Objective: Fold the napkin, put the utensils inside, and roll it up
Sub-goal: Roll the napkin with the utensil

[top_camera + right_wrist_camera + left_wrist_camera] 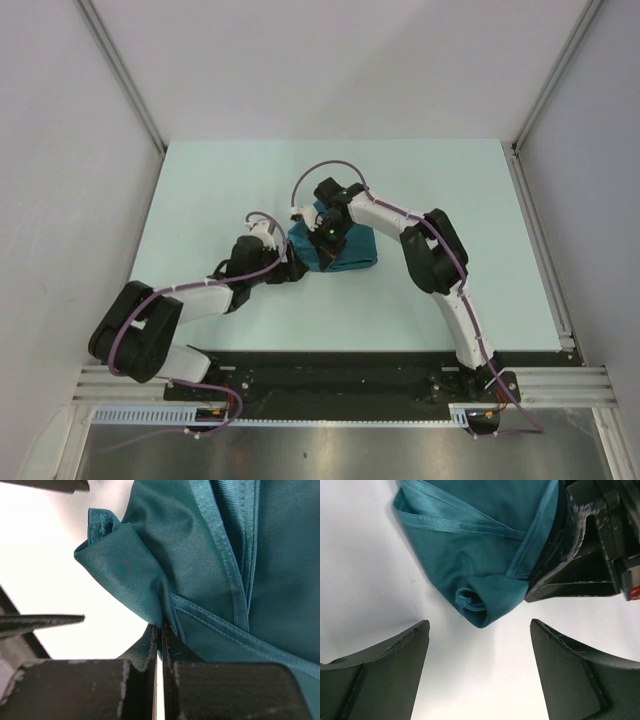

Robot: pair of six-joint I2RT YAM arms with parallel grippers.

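Observation:
The teal napkin (pixel 345 255) lies bunched in a folded, partly rolled bundle at mid-table. My right gripper (pixel 325 235) comes down on its left part, its jaws pressed together on a fold of the napkin (pixel 225 555) at their tips (pixel 161 626). My left gripper (pixel 290 265) sits low at the bundle's left end. It stands open, and the rolled corner of the napkin (pixel 480 545) points into the gap (pixel 479 625) without touching either finger. The right gripper's dark body (pixel 580 555) shows beside the cloth. The utensils are hidden from every view.
The pale green table (pixel 200 200) spreads around the bundle, with white walls at the back and sides. A black rail (pixel 340 370) holding both arm bases runs along the near edge. The left arm's finger (pixel 40 621) shows close beside the right gripper.

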